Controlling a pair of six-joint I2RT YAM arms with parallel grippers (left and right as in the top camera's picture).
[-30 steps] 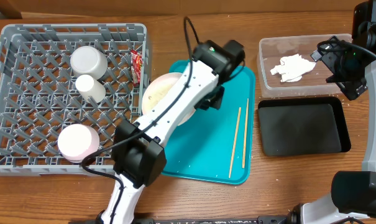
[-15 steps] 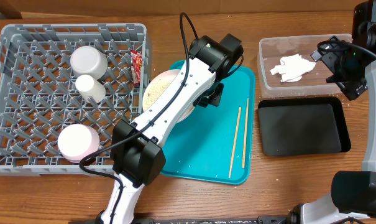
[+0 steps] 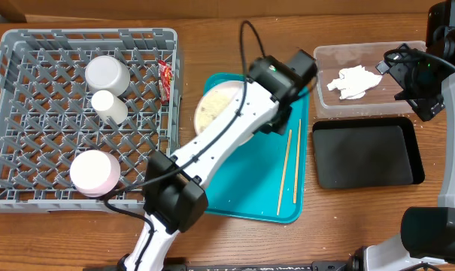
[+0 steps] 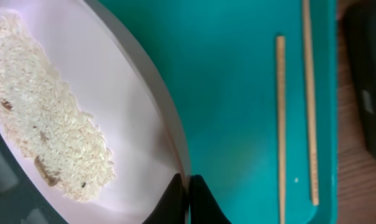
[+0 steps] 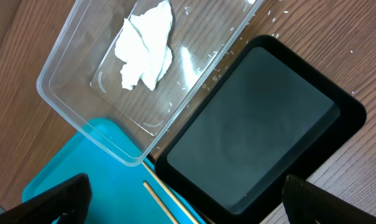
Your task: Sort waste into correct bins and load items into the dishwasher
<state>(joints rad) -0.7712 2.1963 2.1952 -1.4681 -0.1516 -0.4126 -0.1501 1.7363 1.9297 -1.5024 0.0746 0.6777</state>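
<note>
My left gripper (image 4: 188, 190) is shut on the rim of a white plate (image 4: 122, 102) that carries rice scraps (image 4: 48, 115), held above the teal tray (image 3: 246, 181). The plate (image 3: 216, 109) shows partly under the arm in the overhead view. Two chopsticks (image 3: 289, 171) lie on the tray's right side. The crumpled napkin (image 3: 353, 80) lies in the clear tub (image 3: 321, 90); the black tray (image 3: 366, 154) sits in front of it. My right gripper (image 5: 184, 202) is open and empty above both bins. The red sauce packet (image 3: 165, 80) rests at the grey rack's (image 3: 31, 45) right wall.
In the rack stand a white cup (image 3: 107, 73), a smaller white piece (image 3: 108, 106) and a pale bowl (image 3: 95, 172). The right arm (image 3: 419, 83) hangs over the table's back right.
My left gripper has carried the plate with the rice to the right, away from the rack and towards the bins. The right arm has not moved.
</note>
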